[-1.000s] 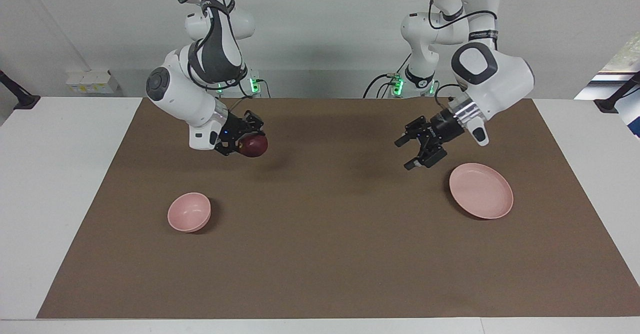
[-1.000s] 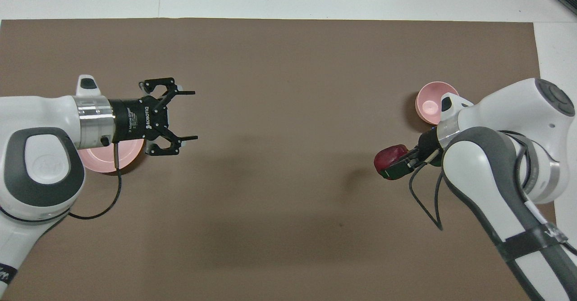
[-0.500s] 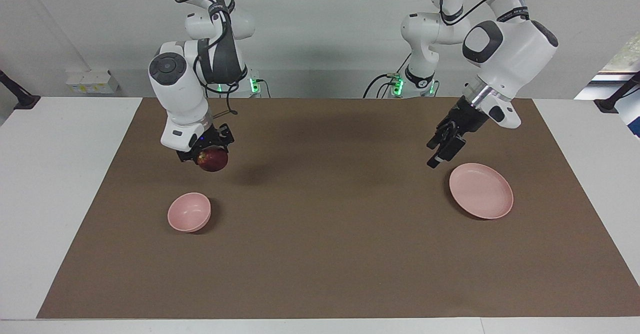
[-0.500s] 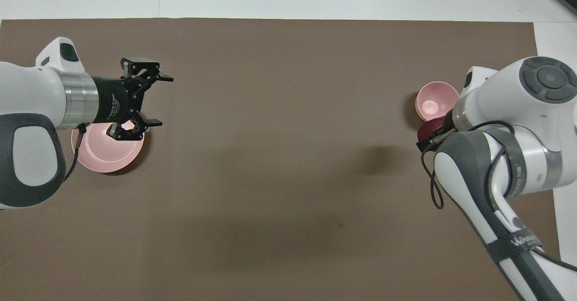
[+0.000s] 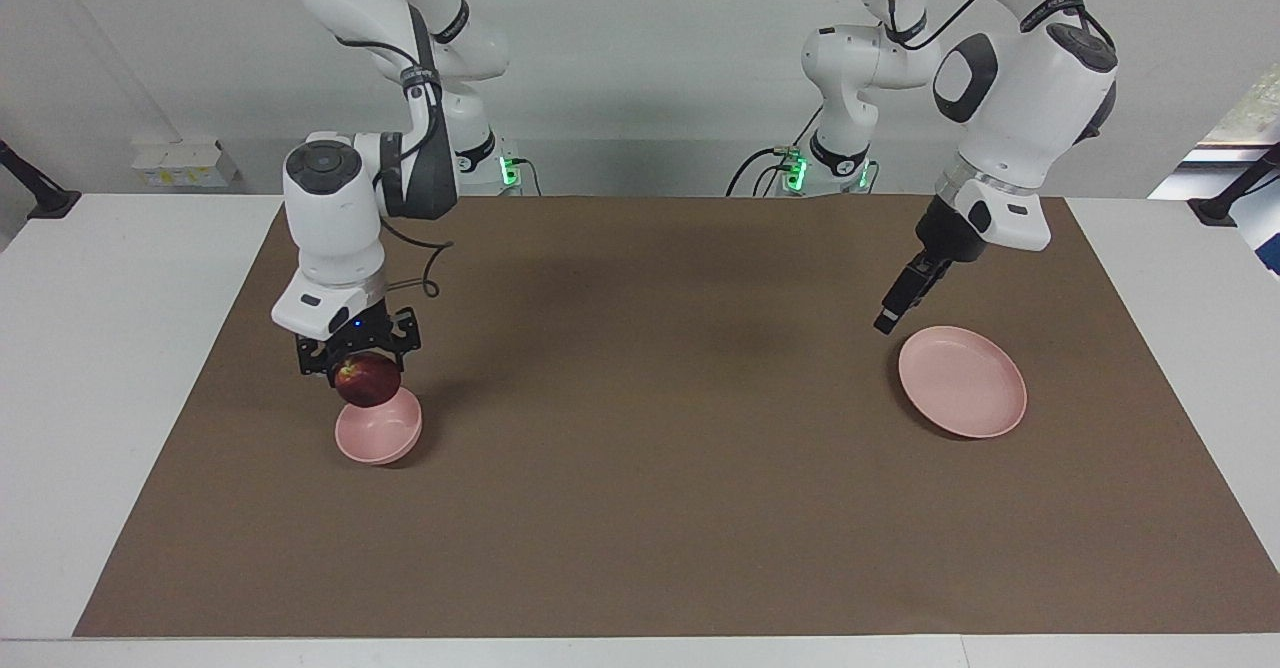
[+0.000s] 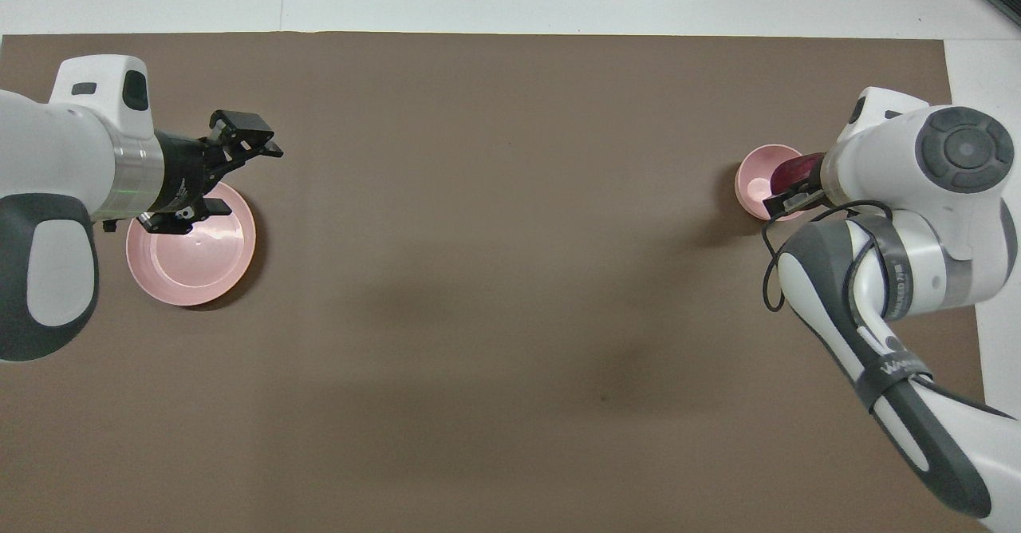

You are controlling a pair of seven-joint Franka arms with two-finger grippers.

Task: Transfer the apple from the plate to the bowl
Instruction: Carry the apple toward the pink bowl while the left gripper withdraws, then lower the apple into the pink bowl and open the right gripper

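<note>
The dark red apple (image 5: 367,381) hangs in my right gripper (image 5: 362,376), which is shut on it and points straight down. It is just over the small pink bowl (image 5: 380,433), at the side nearer the robots. In the overhead view the apple (image 6: 798,171) overlaps the bowl (image 6: 756,184). I cannot tell whether the apple touches the bowl. The flat pink plate (image 5: 962,381) lies bare at the left arm's end. My left gripper (image 5: 886,322) is open and holds nothing. In the overhead view the left gripper (image 6: 246,180) hangs over the rim of the plate (image 6: 191,255).
A brown mat (image 5: 640,508) covers most of the white table (image 5: 110,348). Small white boxes (image 5: 185,163) sit at the back edge on the right arm's end. Cables and lit sockets lie by the arm bases.
The right arm swung the apple toward its own end of the table, bringing it over the bowl. The left arm drew up and back, turning its open gripper beside the plate.
</note>
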